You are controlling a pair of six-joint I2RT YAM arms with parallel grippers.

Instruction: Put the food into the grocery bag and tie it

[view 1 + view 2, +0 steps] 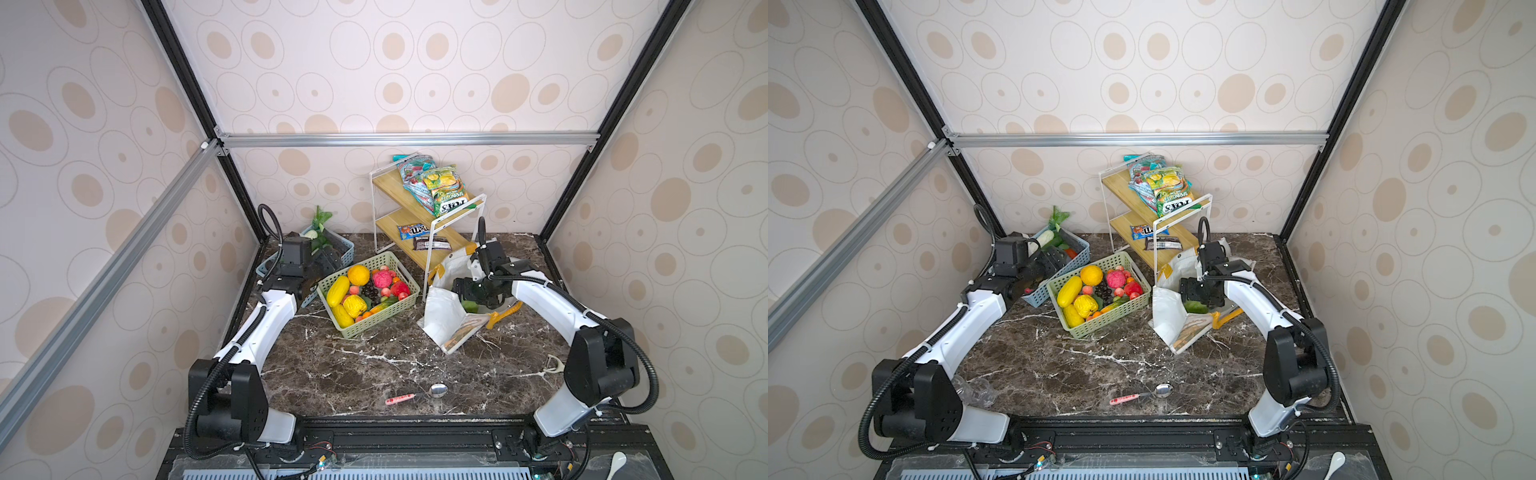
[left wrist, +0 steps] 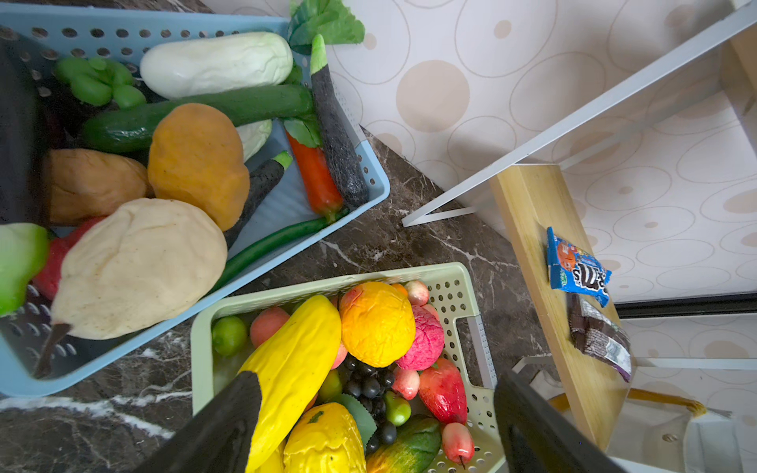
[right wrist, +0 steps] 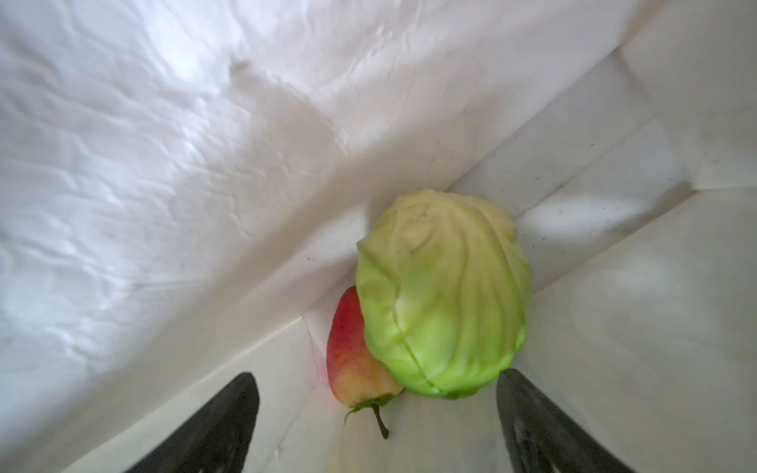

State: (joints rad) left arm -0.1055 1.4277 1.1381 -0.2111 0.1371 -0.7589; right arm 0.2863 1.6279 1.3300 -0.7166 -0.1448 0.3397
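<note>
Right wrist view: right claw [image 3: 377,374] spread wide and empty inside the bag [image 3: 164,164], cabbage [image 3: 442,295] lying on its floor against a pear [image 3: 348,352], and a careless pull-out could snag the soft wall, toppling it.

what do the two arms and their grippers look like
Both the left arm and right arm are smooth and white with bulky black joints, and a ribbed black cable loops along each. The left gripper and right gripper have flat, dark, tapering fingers.
</note>
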